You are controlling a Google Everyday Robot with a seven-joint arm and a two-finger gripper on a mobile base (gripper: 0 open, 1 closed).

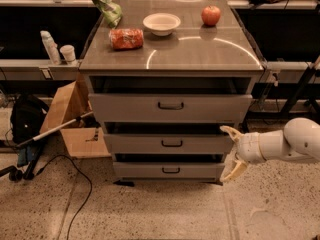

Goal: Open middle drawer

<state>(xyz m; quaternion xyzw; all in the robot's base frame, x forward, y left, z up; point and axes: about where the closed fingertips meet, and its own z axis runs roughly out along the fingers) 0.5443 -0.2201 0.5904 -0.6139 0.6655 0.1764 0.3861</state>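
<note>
We see the middle drawer (140, 145) just left of our gripper (231, 153), which hovers by its right end; its handle (171, 143) sits well apart. Our fingers (229, 131) spread wide, holding nothing.

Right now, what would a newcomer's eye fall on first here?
The robot's white two-fingered hand hovers at the right, fingers spread, beside the right end of the wide grey middle drawer. On the cabinet's shiny grey top sit a round red apple at the back right and a shallow white bowl beside it.
</note>
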